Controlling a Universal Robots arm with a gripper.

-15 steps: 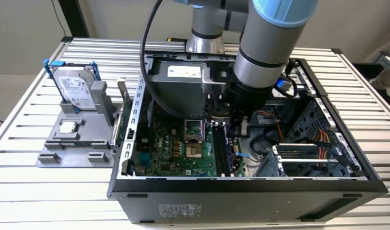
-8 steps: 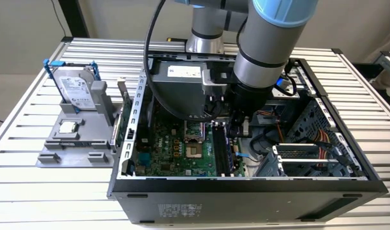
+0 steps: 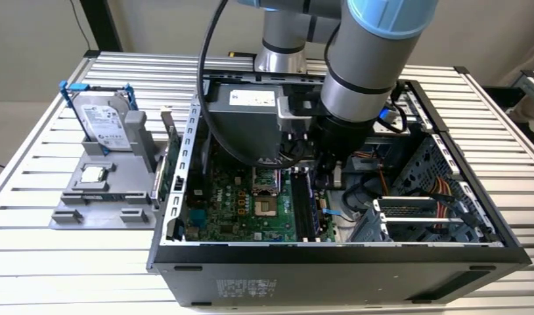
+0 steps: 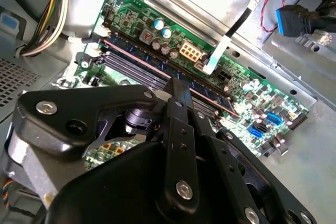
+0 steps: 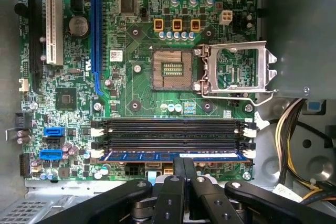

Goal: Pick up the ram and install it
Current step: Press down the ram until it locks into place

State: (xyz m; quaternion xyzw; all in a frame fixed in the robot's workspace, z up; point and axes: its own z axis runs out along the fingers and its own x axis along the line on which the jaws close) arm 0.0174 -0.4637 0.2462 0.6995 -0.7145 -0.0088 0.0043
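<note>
End effector [image 5: 185,167], seen in both wrist views, with its two black fingers [image 4: 176,90] pressed close together directly over the ram [image 5: 173,156]; the fingertips meet at the ram's upper edge, near the middle of its length. Whether they pinch the board or only bear on it cannot be told. The ram, a bluish stick with dark chips, lies in the slot of the bank nearest the end effector, parallel to the other slots [image 5: 170,129], which stand bare. White latches [image 5: 250,154] sit at the slot ends.

Beyond the slots, on the green motherboard [image 5: 131,87], is the processor socket [image 5: 167,69], uncovered, with its metal retention frame [image 5: 236,72] swung aside next to it. A blue expansion slot [image 5: 96,35] and a white one [image 5: 51,19] run at right angles to the ram.

In the exterior view the arm [image 3: 372,59] reaches down into the open computer case [image 3: 337,256], which lies on its side on the ribbed counter [image 3: 39,275]. At the exterior view's left of the case stands a grey fixture [image 3: 100,190] holding a hard drive [image 3: 104,121] upright with blue clips and a small square processor [image 3: 93,174] lying flat.
</note>
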